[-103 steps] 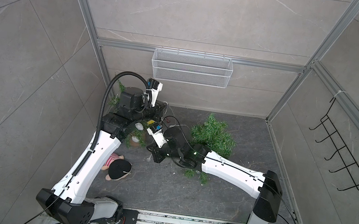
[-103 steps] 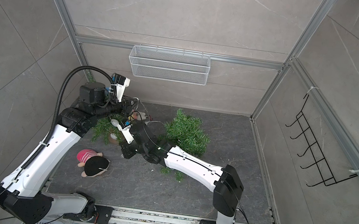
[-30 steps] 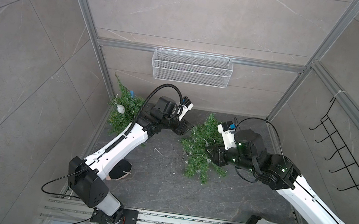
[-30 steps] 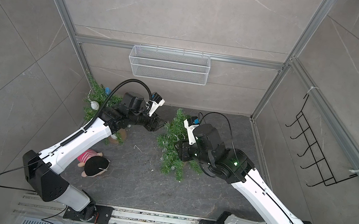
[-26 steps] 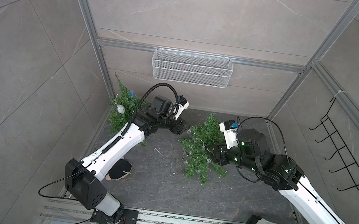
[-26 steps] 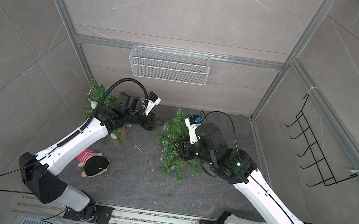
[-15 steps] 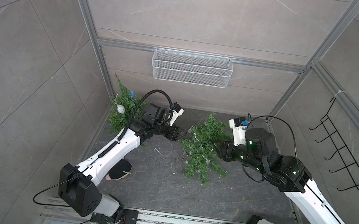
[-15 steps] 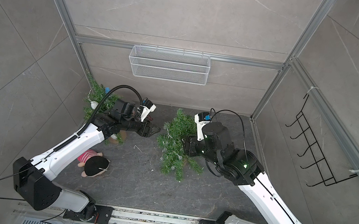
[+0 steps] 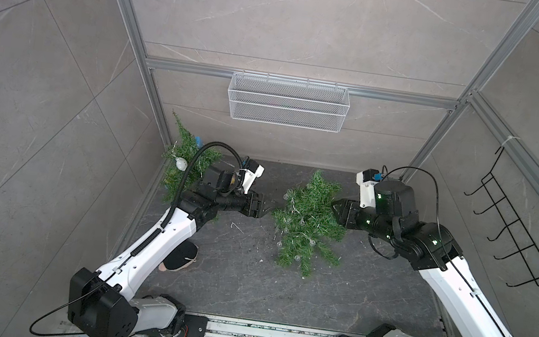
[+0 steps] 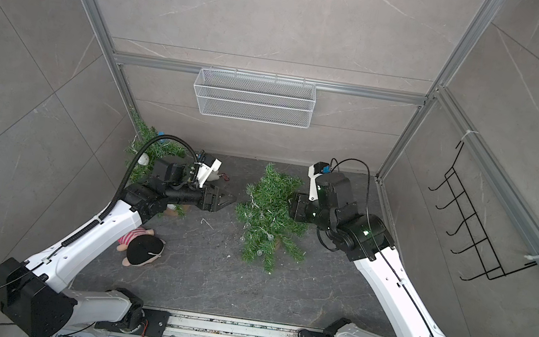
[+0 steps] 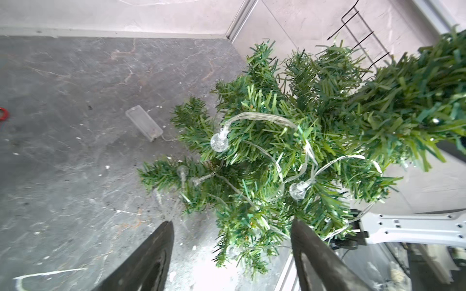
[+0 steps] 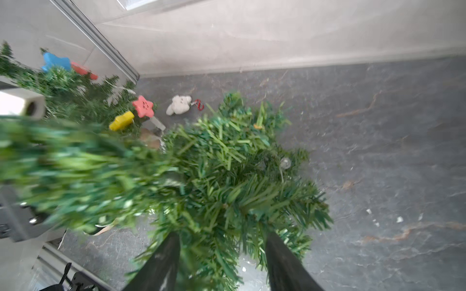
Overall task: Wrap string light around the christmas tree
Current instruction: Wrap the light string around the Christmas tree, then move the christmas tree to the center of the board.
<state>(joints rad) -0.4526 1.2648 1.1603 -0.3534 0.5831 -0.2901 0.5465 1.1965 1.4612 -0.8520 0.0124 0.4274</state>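
Observation:
The small green christmas tree (image 9: 307,217) (image 10: 268,216) leans on the dark floor mid-cell. The string light (image 11: 264,118), a clear wire with round clear bulbs, is draped through its branches. Its clear battery box (image 11: 143,126) lies on the floor beside the tree. My left gripper (image 9: 264,208) (image 11: 232,223) is open just left of the tree, with only a low branch tip between its fingers (image 11: 166,234). My right gripper (image 9: 336,207) (image 12: 223,234) is at the tree's right side. Its jaws stand apart with loose foliage between them.
A second decorated tree (image 9: 186,165) stands in the back left corner, with star ornaments (image 12: 143,105) and a white plush charm (image 12: 179,104) near it. A plush doll (image 10: 142,248) lies front left. A wire basket (image 9: 287,107) hangs on the back wall, a black hook rack (image 9: 520,230) on the right wall.
My left gripper has moved down and slightly rightward toward the tree and opened wider. My right gripper has pulled back to the right edge of the tree. The tree has stayed put.

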